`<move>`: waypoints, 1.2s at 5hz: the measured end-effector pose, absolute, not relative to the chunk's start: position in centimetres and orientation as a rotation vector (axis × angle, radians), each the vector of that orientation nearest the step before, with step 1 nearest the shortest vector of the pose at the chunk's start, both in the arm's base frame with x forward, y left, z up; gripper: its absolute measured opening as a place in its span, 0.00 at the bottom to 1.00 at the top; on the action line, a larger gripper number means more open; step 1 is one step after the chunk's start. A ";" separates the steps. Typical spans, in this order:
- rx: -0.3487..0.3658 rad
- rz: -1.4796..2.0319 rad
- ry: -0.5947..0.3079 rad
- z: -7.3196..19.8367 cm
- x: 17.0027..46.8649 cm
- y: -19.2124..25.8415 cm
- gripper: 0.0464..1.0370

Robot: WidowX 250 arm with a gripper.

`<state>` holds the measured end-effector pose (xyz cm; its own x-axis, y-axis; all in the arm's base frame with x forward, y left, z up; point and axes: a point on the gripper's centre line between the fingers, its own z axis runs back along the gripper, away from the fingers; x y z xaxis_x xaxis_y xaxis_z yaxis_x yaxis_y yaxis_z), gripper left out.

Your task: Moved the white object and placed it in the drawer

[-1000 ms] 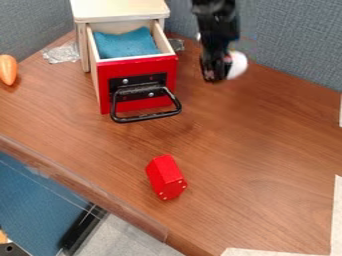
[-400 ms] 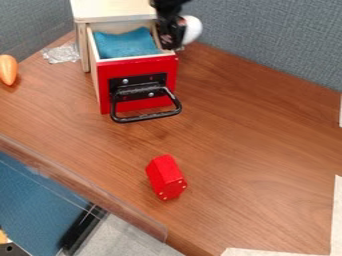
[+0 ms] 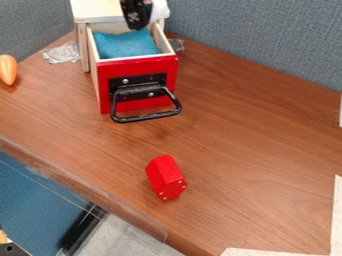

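At the top of the camera view the black gripper (image 3: 137,20) hangs over the back part of the pulled-out drawer. The white object (image 3: 159,10) is held at the gripper's right side, above the drawer's back right corner and partly hidden behind the gripper. Below them, the drawer (image 3: 143,65) has a red front with a black handle, and a blue cloth-like lining lies inside it. Its wooden cabinet (image 3: 97,11) stands behind, partly covered by the gripper.
A red block (image 3: 164,176) lies on the table (image 3: 247,150) in front of the drawer. An orange object (image 3: 8,69) is at the left edge, and crumpled clear plastic (image 3: 61,53) lies beside the cabinet. Grey partitions (image 3: 267,40) border the back.
The gripper has moved left and up with the white object, from right of the drawer to over its back part. The drawer, red block and orange object have stayed put.
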<state>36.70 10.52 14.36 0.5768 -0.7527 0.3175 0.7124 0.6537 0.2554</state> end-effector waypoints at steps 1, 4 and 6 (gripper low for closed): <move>0.140 -0.829 -0.398 14.6 36.0 12.4 0.46; 0.170 -0.886 -0.268 12.0 36.0 13.3 0.98; 0.105 -0.939 -0.299 12.4 35.9 11.8 0.97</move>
<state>35.93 11.78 12.35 0.5532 -0.8069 0.2073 0.7780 0.5893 0.2177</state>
